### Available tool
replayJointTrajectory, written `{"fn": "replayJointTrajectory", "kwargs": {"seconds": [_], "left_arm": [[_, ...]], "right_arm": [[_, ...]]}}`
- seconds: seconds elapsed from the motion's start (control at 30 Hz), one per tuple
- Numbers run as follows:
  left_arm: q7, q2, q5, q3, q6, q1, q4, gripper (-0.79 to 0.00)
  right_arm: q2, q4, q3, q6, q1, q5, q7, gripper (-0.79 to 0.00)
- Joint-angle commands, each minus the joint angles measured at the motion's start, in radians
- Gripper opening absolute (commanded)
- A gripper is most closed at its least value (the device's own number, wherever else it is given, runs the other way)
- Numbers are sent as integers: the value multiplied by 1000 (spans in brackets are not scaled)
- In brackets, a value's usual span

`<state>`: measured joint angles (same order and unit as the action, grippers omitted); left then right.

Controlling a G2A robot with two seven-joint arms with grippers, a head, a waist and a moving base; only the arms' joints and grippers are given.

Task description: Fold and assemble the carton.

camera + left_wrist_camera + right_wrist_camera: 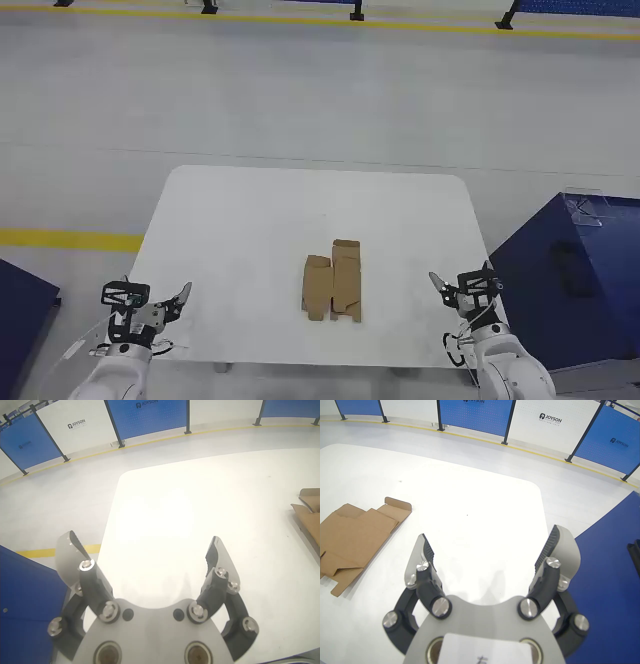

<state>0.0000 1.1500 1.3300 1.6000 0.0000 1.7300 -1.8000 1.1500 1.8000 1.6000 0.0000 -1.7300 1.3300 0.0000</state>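
A flat, unfolded brown carton [333,281] lies on the white table [250,230], a little toward the near edge from its middle. It also appears in the right wrist view as the carton [357,537], and its edge shows in the left wrist view as the carton [310,512]. My left gripper [150,296] hovers at the table's near left corner, open and holding nothing [142,542]. My right gripper [462,284] is at the near right corner, also open and holding nothing [490,540]. Both are well apart from the carton.
Dark blue boxes stand off the table on both sides: one [575,270] at the right, one [20,300] at the left. Yellow floor lines and blue and white panels [475,412] lie beyond. Bare white tabletop surrounds the carton.
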Motion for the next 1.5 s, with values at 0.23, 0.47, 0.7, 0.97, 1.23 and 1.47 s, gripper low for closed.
{"fn": "replayJointTrajectory", "kwargs": {"seconds": [0.23, 0.47, 0.7, 0.97, 1.23, 1.47], "left_arm": [[0, 0, 0, 0, 0, 0, 0, 0], [0, 0, 0, 0, 0, 0, 0, 0], [0, 0, 0, 0, 0, 0, 0, -1], [0, 0, 0, 0, 0, 0, 0, 0], [-473, 24, -572, -108, -25, -151, -129, 0], [-810, 57, -1067, -263, 44, -520, 110, 0]], "right_arm": [[0, 0, 0, 0, 0, 0, 0, -1], [0, 0, 0, 0, 0, 0, 0, 0], [0, 0, 0, 0, 0, 0, 0, 0], [0, 0, 0, 0, 0, 0, 0, 0], [0, 0, 0, 0, 0, 0, 0, 0], [0, 0, 0, 0, 0, 0, 0, 0]]}}
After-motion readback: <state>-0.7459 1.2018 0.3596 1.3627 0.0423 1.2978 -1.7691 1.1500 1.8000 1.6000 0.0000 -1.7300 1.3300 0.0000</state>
